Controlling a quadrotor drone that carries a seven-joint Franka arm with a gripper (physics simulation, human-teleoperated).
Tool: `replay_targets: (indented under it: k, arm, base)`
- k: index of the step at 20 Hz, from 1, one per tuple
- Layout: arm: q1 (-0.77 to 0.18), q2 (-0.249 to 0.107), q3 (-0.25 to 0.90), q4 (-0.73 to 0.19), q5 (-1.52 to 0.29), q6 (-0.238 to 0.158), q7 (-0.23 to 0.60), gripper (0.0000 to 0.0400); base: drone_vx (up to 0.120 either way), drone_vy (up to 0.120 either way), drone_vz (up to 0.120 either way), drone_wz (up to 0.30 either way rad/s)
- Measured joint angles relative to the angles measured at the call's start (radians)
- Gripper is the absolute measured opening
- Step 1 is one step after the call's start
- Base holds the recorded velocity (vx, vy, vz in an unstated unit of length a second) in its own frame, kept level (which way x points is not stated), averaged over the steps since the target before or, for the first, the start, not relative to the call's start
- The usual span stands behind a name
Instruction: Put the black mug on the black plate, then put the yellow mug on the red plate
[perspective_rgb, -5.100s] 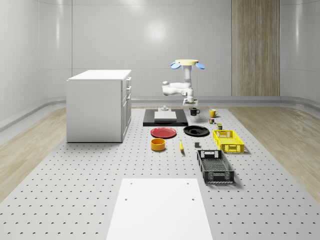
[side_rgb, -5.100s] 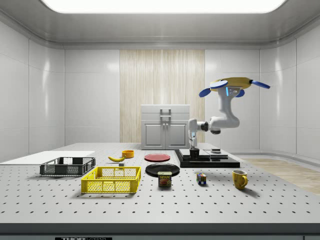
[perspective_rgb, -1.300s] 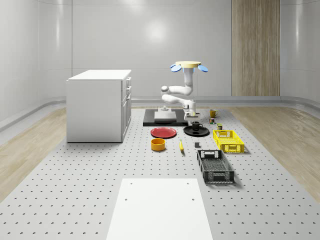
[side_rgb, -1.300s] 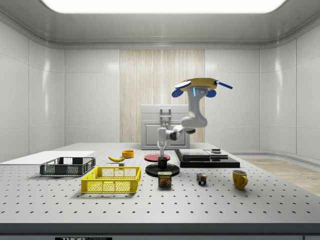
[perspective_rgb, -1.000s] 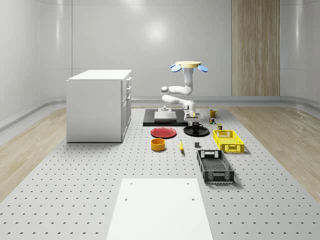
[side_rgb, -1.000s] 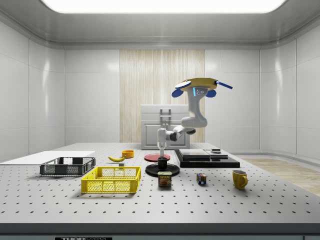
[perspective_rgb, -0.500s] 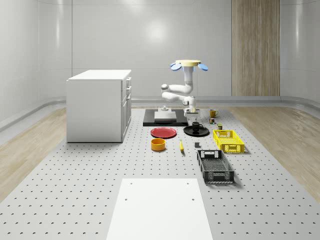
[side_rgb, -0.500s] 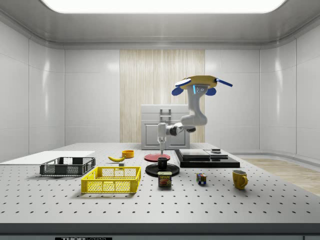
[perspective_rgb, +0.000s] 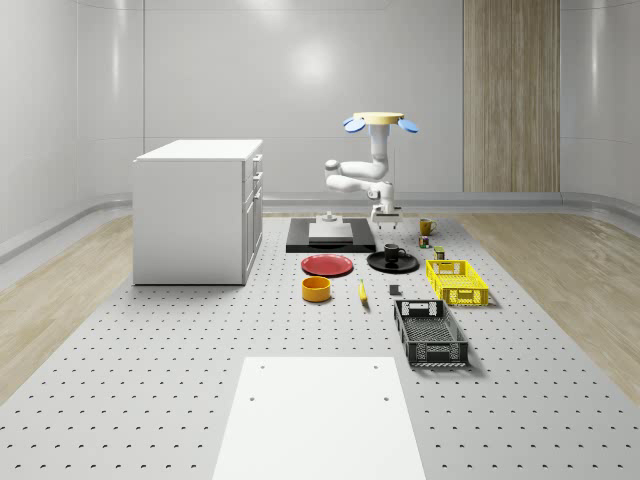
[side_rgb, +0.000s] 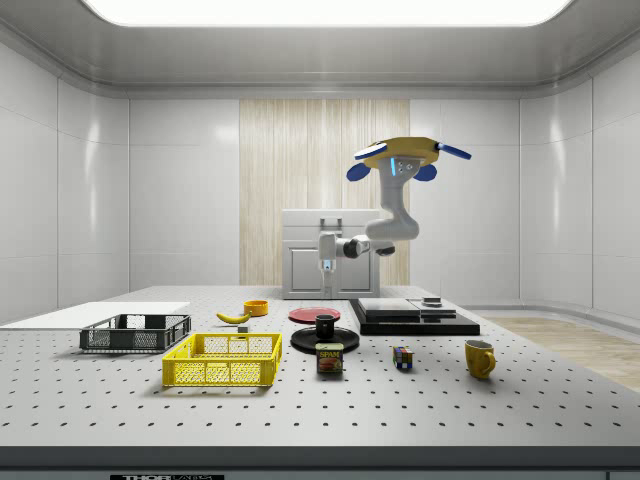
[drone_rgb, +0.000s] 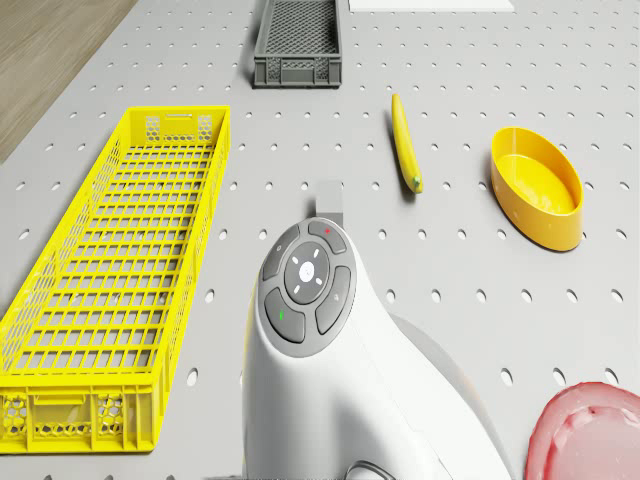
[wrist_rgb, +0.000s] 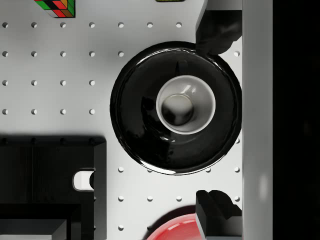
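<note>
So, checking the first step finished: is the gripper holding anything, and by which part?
Nothing is held. The gripper hangs open above the black mug, which stands on the black plate.

Yellow disc-bodied drone (side_rgb: 403, 151) with blue rotors, glossy white jointed arm (side_rgb: 392, 226)

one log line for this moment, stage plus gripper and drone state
stage: black mug on black plate, first placement done | gripper: open, above the mug | drone: hovering over table | yellow mug: untouched on table

Bright, even overhead light; soft shadows.
</note>
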Motion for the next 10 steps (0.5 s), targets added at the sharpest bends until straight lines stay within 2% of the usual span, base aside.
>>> replay_targets:
  k: [10]
  arm:
    - [0.001, 0.001, 0.003, -0.001, 0.002, -0.002, 0.000, 0.0400]
  base:
    - [-0.120, 0.120, 0.000, 0.000]
